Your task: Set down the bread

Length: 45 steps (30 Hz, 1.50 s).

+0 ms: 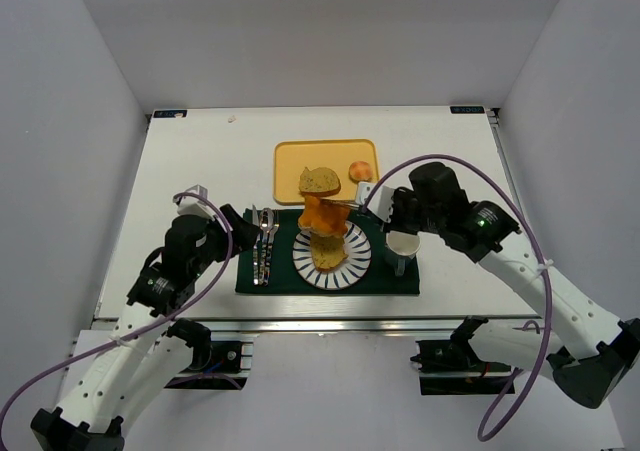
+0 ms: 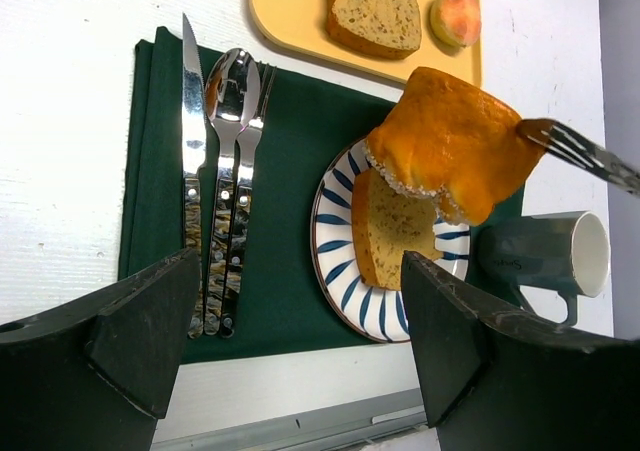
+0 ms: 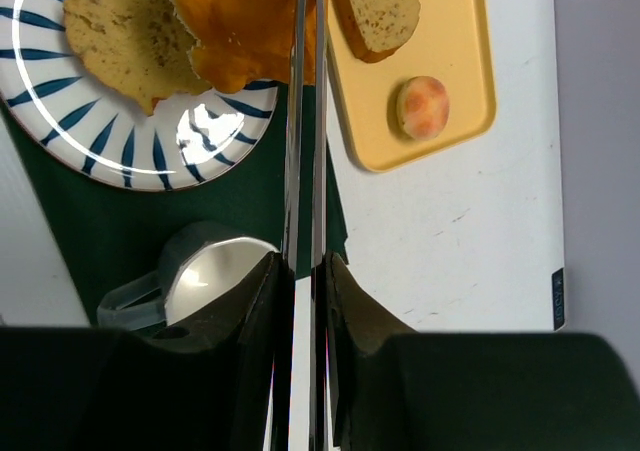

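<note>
The bread (image 1: pixel 325 214) is a golden-orange toast slice, held in the air by metal tongs (image 3: pixel 305 121) just above the blue-striped plate (image 1: pixel 300 261). My right gripper (image 3: pixel 305 271) is shut on the tongs' handles and stands right of the plate, over the mug. The bread hangs tilted in the left wrist view (image 2: pixel 450 141), its lower edge close above a pale brown slice (image 2: pixel 395 226) that lies on the plate (image 2: pixel 335 241). My left gripper (image 2: pixel 300 311) is open and empty, above the left edge of the green placemat (image 1: pixel 280 276), towards its back.
A knife, spoon and fork (image 2: pixel 225 171) lie on the placemat left of the plate. A grey mug (image 2: pixel 545 256) stands right of the plate. Behind, a yellow tray (image 1: pixel 290 156) holds another bread slice (image 1: pixel 319 180) and a small peach-coloured round piece (image 1: pixel 359 171).
</note>
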Tool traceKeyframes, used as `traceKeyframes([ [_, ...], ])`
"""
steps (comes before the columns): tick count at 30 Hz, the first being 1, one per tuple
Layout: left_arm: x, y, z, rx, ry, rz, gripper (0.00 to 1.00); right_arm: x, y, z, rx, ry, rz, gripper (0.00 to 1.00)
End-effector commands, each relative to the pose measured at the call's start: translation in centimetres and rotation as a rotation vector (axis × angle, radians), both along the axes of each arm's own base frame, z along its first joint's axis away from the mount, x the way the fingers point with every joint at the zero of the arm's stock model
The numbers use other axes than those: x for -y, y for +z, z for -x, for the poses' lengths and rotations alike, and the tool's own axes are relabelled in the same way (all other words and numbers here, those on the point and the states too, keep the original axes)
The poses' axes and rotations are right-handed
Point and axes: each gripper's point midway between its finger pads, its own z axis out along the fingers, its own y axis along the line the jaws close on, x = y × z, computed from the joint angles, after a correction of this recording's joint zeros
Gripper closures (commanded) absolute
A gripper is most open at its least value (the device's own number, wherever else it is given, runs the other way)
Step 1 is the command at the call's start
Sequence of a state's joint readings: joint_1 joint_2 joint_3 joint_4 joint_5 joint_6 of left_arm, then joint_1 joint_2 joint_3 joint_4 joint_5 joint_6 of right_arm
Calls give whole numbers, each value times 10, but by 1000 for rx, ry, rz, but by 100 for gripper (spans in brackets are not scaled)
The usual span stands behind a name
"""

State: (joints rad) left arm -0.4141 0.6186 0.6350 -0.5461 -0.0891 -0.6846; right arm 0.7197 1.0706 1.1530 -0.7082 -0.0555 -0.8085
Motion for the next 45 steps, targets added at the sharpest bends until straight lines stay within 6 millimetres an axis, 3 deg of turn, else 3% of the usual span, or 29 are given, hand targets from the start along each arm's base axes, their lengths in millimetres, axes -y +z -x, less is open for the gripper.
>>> traceKeyframes([
  [1,2,24,-2,62,-11,22,9,-1,17,7,27,-4,-89,100],
  [12,0,23,4,56,-5,40,9,10,-25,72,-117,202,-43,100],
  [18,0,24,6,57,-3,42,9,18,-46,86,-180,242,10,99],
  [20,-1,24,6,56,-2,41,9,19,-50,88,-190,246,18,90],
  [23,-1,24,7,55,-1,42,9,18,-46,89,-186,247,0,74],
  [28,-1,24,9,55,-3,46,9,13,-35,91,-172,250,-44,64],
  [38,-1,26,11,58,-4,52,9,8,-11,92,-140,252,-113,60],
  [45,-2,26,11,61,-4,53,9,2,14,89,-107,244,-176,65],
])
